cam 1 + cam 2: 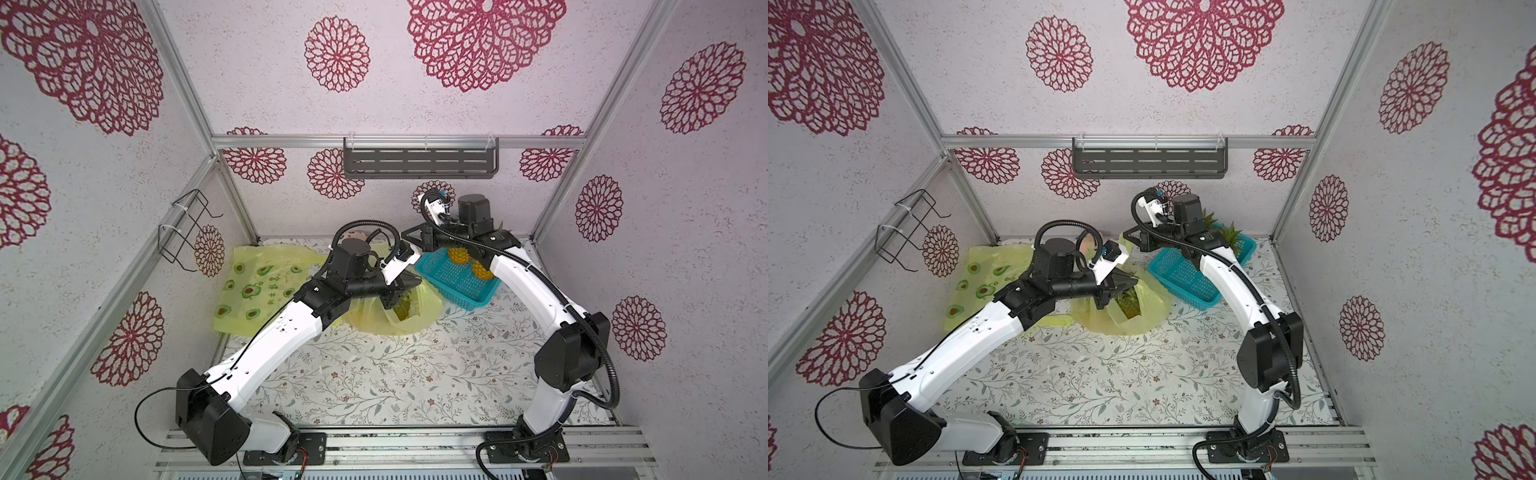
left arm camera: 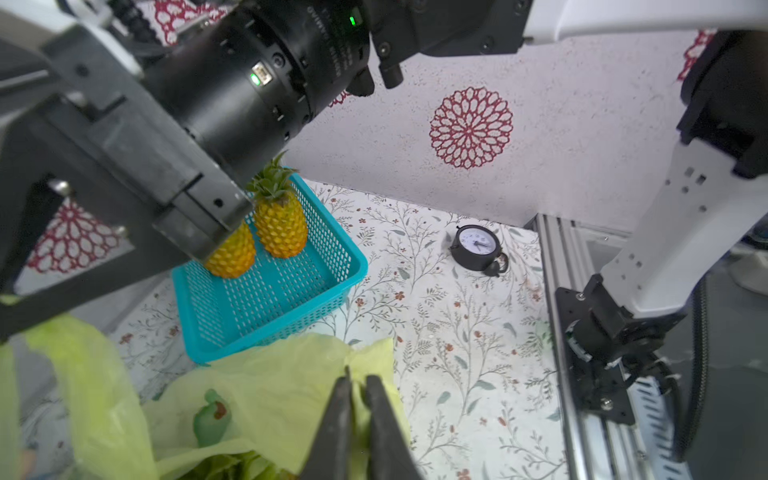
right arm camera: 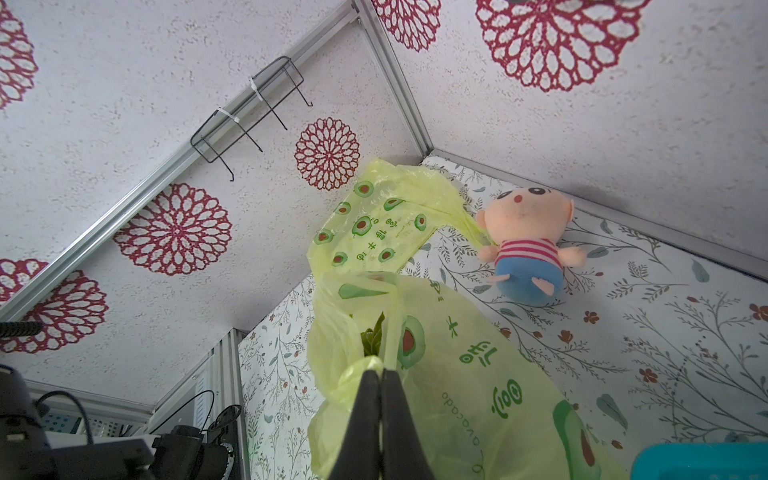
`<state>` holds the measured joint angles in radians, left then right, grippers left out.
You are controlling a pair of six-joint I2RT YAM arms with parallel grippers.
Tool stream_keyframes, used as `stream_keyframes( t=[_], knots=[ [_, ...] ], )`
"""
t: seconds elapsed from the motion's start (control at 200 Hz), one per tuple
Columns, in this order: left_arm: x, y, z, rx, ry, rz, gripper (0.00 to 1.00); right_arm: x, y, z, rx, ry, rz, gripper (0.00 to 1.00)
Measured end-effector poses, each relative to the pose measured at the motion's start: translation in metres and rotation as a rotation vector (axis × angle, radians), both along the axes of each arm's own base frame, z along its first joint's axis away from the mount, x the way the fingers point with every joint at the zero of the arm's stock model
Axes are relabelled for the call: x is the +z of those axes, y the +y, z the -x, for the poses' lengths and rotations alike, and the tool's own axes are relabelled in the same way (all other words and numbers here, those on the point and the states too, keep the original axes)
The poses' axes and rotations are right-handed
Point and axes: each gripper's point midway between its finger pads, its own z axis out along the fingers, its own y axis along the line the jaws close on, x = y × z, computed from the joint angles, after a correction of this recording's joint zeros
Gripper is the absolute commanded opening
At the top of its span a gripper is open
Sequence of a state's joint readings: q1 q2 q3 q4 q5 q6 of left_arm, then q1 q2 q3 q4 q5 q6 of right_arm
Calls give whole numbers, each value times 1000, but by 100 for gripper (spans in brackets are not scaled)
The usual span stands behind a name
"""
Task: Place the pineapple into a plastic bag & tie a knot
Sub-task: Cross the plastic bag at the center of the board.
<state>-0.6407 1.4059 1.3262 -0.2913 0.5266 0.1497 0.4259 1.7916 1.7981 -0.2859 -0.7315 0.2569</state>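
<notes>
Near the tabletop's [image 1: 374,374] far edge, left tool [image 2: 358,386] and right tool [image 3: 380,376] pinch the plastic bag [image 1: 428,309], jaws closed.
Pineapple [image 1: 402,309] inside; teal basket [image 1: 453,282] just beside, plush doll [image 3: 525,241] behind.

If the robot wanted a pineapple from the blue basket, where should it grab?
Likely the yellow body of the pineapple, from above, jaws straddling it below the leaves: it stands crown-up, the basket walls guard its sides, and the spiky crown looks flimsy.
</notes>
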Motion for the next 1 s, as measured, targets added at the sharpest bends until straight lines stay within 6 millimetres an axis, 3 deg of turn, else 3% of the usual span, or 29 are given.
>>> stream_keyframes(
  t=[0.185, 0.325, 0.56, 0.776, 1.001],
  knots=[
    [2, 8, -13, 79, -9, 15, 0, -11, -10, -2, -35, 12, 15, 0],
    [-1, 27, -31, 187, 12, 43, 0, -7, -26, 9, -69, 5, 17, 0],
    [5, 42, -50, 285, 40, 102, 0, 19, -39, 50, -74, -53, -46, 0],
    [10, 45, -56, 307, 57, 164, 0, 9, -39, 91, -50, -42, -98, 0],
    [3, 46, -59, 321, 96, 187, 0, -3, -26, 111, -37, -21, -132, 0]
  ],
)
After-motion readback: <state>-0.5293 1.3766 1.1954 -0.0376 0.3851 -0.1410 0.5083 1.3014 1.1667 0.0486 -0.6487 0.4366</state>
